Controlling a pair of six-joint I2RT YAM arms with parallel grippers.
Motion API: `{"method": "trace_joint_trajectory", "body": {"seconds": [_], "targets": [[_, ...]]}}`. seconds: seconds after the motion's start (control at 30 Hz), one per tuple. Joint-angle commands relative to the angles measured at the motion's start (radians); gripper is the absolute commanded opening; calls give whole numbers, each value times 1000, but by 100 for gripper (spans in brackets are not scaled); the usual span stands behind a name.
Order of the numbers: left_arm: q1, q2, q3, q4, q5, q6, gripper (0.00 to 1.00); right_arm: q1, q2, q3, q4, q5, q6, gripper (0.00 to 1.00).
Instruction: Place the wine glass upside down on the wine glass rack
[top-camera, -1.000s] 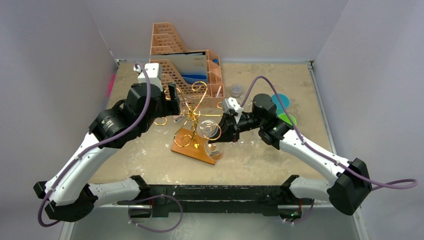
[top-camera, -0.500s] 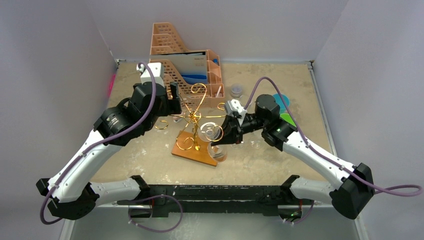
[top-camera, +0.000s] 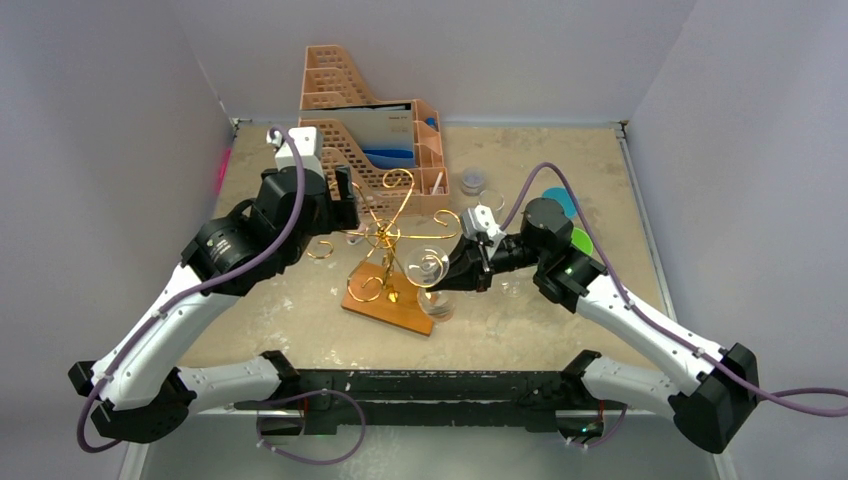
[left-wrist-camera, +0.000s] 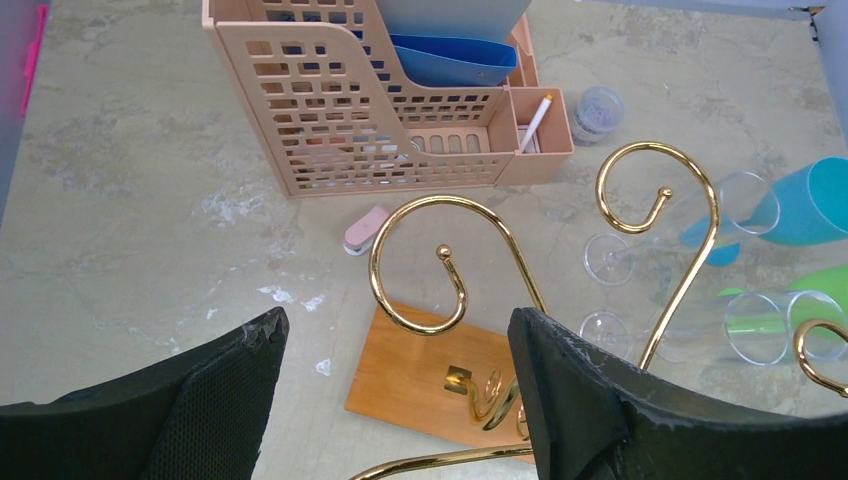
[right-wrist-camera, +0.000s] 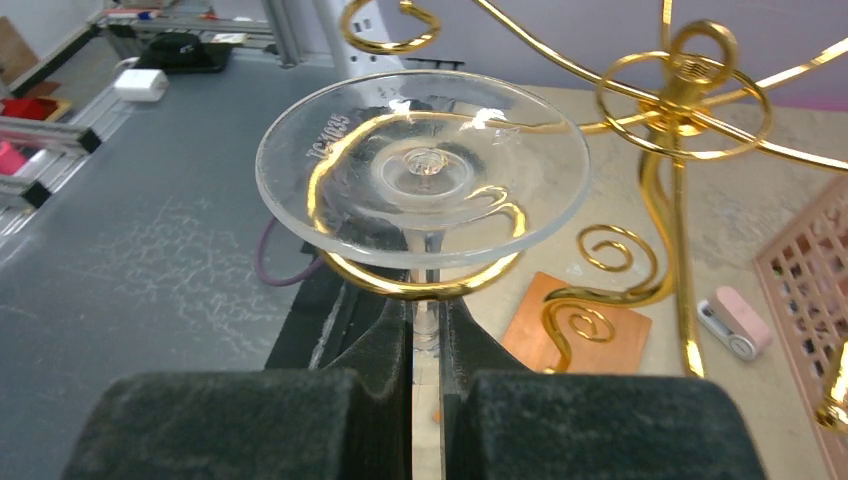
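The wine glass rack is gold wire with scroll arms on a brown wooden base. A clear wine glass hangs upside down, its round foot on top. Its stem runs down through one gold curl at the rack's near right. I cannot tell whether the foot touches the curl. My right gripper is shut on the stem just below that curl. In the top view it is right of the glass. My left gripper stands open astride an upper scroll arm, touching nothing.
A peach perforated file organizer stands behind the rack, with a small jar to its right. Clear glasses, a blue cup and a green cup lie right of the rack. A pink and white mini stapler lies by the organizer.
My right arm has swung right and nearer, carrying the glass a little toward the near right along the rack's curl. The left gripper has hardly moved and stays open.
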Motion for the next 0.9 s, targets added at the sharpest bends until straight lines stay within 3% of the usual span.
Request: {"method": "trace_joint_trajectory", "body": {"seconds": [0.0, 0.27, 0.47, 0.6, 0.87], "targets": [[-4, -38, 0, 20, 14, 2, 79, 4, -26, -16, 28, 162, 6, 0], [-4, -53, 25, 47, 30, 36, 80, 4, -33, -36, -4, 259, 67, 19], [-4, -66, 47, 31, 56, 53, 80, 5, -83, -44, -98, 285, 66, 54], [-5, -92, 72, 9, 66, 63, 80, 4, -142, -45, -185, 297, 47, 68], [-4, -156, 76, -73, 5, 59, 80, 4, -256, -68, -240, 374, 151, 78]]}}
